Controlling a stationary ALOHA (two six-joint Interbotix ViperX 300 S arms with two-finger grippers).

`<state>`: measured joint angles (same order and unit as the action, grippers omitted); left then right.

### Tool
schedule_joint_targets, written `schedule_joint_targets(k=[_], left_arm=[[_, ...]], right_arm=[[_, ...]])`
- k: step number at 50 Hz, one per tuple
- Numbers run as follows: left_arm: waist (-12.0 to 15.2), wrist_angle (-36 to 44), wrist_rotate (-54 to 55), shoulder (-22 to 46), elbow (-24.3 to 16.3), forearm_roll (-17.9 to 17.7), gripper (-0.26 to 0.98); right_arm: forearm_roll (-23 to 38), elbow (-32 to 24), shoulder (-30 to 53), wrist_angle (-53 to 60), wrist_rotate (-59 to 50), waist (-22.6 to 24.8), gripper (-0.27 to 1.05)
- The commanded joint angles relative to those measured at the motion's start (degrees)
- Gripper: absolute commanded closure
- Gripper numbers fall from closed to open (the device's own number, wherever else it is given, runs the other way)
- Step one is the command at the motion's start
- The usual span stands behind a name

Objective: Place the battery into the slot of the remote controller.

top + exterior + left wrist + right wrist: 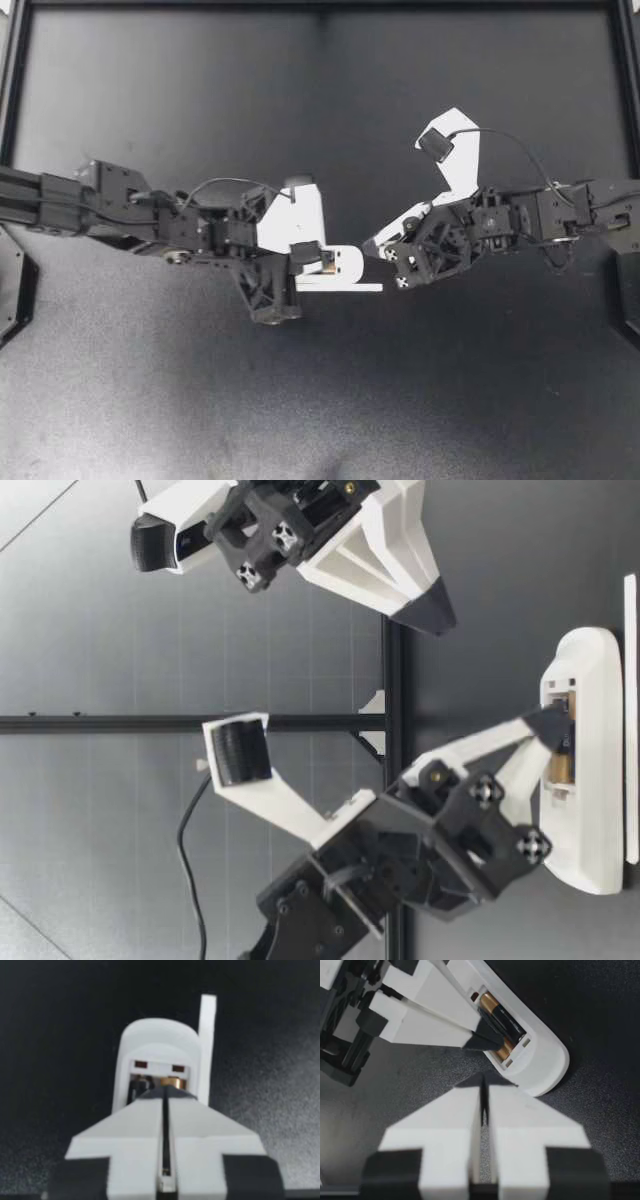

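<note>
My left gripper (320, 266), fingers closed together, touches its tips to the battery (504, 1024) seated inside the remote (350, 262); my right gripper (372, 245) hangs closed and empty nearby.

Likely a robotics lab, matte black table (300, 410), black metal frame rails (392, 680), grey gridded backdrop (100, 620) behind

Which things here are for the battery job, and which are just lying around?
For the job: remote controller, battery in its slot, left gripper touching it, right gripper.
Just lying about: white strip beside the remote, maybe its cover.
</note>
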<state>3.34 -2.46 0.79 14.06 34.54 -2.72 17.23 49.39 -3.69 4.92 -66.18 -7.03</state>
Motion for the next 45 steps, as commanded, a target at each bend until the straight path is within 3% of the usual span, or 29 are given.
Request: schedule_joint_targets(k=[1,13,34,45], left_arm=[[-0.2,-0.4,0.0,-0.8,-0.3,-0.4,0.89],[-0.1,-0.4,0.1,-6.9,1.2,-0.5,0.88],[-0.2,0.2,-0.4,-19.0,5.3,-0.5,0.88],[-0.1,0.2,-0.9,-20.9,5.7,-0.4,0.88]], right_arm=[[0.2,-0.8,-1.5,0.4,0.1,-0.7,0.88],[0.7,-1.5,-2.1,0.5,1.9,-0.7,0.88],[16.6,-4.8,-4.6,-0.4,17.1,-0.7,0.88],[18.5,-4.7,-6.2,-0.1,28.2,-0.7,0.88]])
